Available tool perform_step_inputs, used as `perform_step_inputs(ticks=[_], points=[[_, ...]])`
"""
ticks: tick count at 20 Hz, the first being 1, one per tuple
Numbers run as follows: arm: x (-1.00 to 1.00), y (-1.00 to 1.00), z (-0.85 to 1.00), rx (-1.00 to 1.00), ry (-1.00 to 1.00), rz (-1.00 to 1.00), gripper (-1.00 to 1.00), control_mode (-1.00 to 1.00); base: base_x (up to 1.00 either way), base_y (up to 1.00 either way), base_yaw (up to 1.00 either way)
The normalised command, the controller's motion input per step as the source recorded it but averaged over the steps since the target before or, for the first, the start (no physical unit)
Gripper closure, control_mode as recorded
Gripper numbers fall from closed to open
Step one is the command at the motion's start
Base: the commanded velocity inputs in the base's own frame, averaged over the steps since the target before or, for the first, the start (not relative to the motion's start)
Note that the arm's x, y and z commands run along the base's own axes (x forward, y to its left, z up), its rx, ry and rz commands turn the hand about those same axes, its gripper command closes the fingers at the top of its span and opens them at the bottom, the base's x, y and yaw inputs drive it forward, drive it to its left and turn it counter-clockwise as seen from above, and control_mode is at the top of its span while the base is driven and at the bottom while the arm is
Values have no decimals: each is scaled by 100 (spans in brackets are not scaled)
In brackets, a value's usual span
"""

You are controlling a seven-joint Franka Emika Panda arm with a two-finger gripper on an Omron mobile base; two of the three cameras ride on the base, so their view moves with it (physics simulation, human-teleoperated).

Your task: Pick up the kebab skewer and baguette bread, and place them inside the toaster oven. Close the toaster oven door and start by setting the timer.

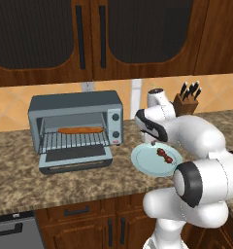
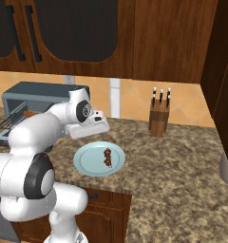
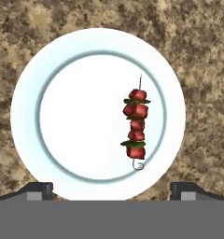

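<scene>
The toaster oven (image 1: 74, 104) stands on the counter with its toaster oven door (image 1: 74, 160) dropped open. On its wire rack lies the baguette bread (image 1: 81, 130). To the right, a pale blue plate (image 1: 138, 160) carries the kebab skewer (image 1: 164, 154), which is off-centre toward one rim. My gripper (image 3: 111, 189) hovers above the plate, pointing down, open with nothing between its fingertips (image 3: 39, 189). In the hand view the skewer (image 3: 136, 123) lies on the plate (image 3: 76, 116), right of centre. The right base view shows the plate (image 2: 82, 166), the skewer (image 2: 107, 157) and the oven (image 2: 40, 92).
A knife block (image 1: 186, 102) stands at the back right near the wall. Dark wooden cabinets hang above the counter. The speckled granite counter edge runs along the front, with drawers below it. A grey rounded object (image 2: 227, 168) sits at the far right.
</scene>
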Motion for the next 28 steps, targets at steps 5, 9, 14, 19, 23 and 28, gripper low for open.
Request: perform_step_inputs(ticks=[5, 9, 14, 19, 23, 28], points=[[25, -7, -33, 0, 0, 0, -100, -100, 0, 0, 0], [19, -4, -25, 0, 0, 0, -100, -100, 0, 0, 0], [14, -28, -33, 0, 0, 0, -100, -100, 0, 0, 0], [19, -21, -37, 0, 0, 0, -100, -100, 0, 0, 0], [28, -1, -25, 0, 0, 0, -100, -100, 0, 0, 0], [19, -6, -29, 0, 0, 0, -100, -100, 0, 0, 0]])
